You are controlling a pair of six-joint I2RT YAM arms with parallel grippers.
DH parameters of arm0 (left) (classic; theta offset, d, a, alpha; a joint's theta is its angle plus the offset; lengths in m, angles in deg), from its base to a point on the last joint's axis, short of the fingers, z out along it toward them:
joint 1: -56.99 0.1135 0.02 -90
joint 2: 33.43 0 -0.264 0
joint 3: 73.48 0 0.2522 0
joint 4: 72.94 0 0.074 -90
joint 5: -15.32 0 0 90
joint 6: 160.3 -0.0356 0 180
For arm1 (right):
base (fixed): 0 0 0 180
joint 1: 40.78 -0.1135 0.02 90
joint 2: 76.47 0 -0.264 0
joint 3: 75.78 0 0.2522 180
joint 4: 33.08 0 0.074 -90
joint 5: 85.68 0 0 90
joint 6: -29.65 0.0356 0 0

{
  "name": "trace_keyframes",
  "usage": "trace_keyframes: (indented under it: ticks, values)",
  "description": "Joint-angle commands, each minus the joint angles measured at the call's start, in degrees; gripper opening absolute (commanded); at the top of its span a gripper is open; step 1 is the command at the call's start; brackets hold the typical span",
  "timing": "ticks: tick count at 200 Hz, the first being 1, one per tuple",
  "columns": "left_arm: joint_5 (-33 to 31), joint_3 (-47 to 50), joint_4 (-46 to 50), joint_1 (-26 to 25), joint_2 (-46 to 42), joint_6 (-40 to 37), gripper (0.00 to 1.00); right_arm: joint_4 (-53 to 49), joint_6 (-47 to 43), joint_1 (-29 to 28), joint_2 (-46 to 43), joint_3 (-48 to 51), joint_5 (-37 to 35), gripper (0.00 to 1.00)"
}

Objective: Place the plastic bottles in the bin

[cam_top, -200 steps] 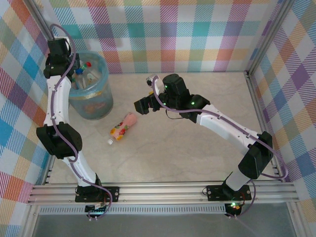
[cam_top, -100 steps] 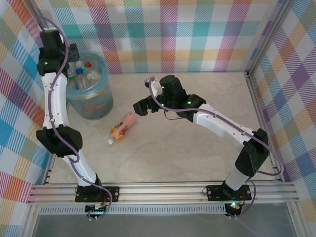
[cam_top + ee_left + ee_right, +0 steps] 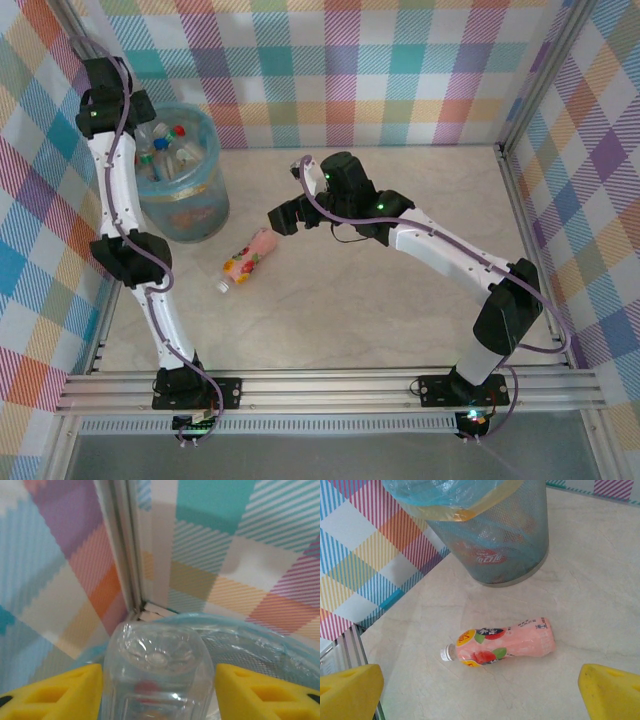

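Clear bottle [image 3: 155, 655] being clamped by left end effector [image 3: 157, 680] (rest cut off); right end effector [image 3: 480, 680] being held apart.

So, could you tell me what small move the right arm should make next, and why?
Probably lower the right gripper onto the pink bottle: its jaws are open, and the bottle lies on its side on the table, outside the bin.

The pale marbled table [image 3: 400, 290] carries the bin [image 3: 190, 215], which stands upright in its far left corner. A pink bottle [image 3: 250, 257] lies on its side near the bin, not touching it.
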Motion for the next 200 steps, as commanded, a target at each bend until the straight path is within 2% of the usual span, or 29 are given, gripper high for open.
trace_keyframes:
  ticks: [1, 49, 106, 157, 180, 200]
  values:
    - [4.8, 0.9, 9.4, 0.3, 0.2, 0.5, 0.52, -1.1, 1.0, -0.4, 0.7, -1.8, 1.6, 1.0]
    - [5.3, 16.7, 8.3, 0.3, -5.6, 0.5, 0.47, -0.7, 2.3, -0.4, 1.6, -2.0, 2.8, 1.0]
    - [6.8, 22.9, 11.7, -0.4, -3.8, 1.7, 0.44, -0.9, 3.4, -0.4, 2.3, -1.9, 3.9, 1.0]
    - [8.1, 21.3, 12.1, -1.6, -3.1, 1.8, 0.47, -1.1, 3.6, -0.4, 2.4, -1.9, 4.2, 0.99]
    - [5.3, 16.0, 13.4, -1.4, -3.4, 1.8, 0.5, -1.5, 3.7, -0.3, 2.2, -2.1, 4.2, 1.0]
    - [1.9, 12.2, 14.1, -0.9, -4.5, 2.4, 0.57, -2.0, 3.5, -0.4, 2.2, -2.0, 3.9, 1.0]
